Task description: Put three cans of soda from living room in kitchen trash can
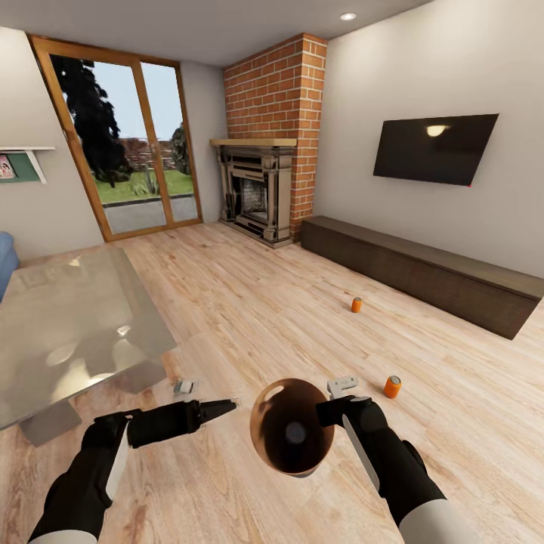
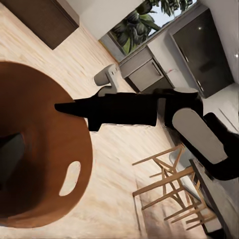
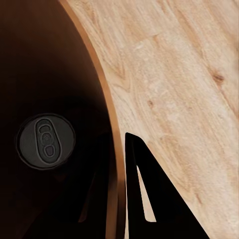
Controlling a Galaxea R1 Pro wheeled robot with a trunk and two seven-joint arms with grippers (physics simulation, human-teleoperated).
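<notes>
Bin [image 1: 283, 446] first: we hold the tash can low in front of us over the light wood floor [image 1: 249, 302], a round tapered tub with a brown wood-coloured inside and an oval handle slot near its rim. Our right gripper [image 1: 326, 414] pinches that rim, one finger inside the wall and one outside, closed on it. At the bottom of the bin we see one can of soda [image 3: 46, 141] standing upright, its grey metal top with the pull tab facing up. Two more orange cans lie out on the floor: one [image 1: 391, 387] just beyond our right hand, upright, and another [image 1: 356, 304] farther off, upright, near the long dark-brown cabinet [image 1: 423, 276]. Our left gripper [image 1: 227, 408] hangs beside the bin without touching it, fingers drawn together to a point and holding nothing. Ahead stand the brick fireplace [image 1: 264, 166] and the black television [image 1: 434, 149]; a glass table [image 1: 68, 325] sits to our left.
</notes>
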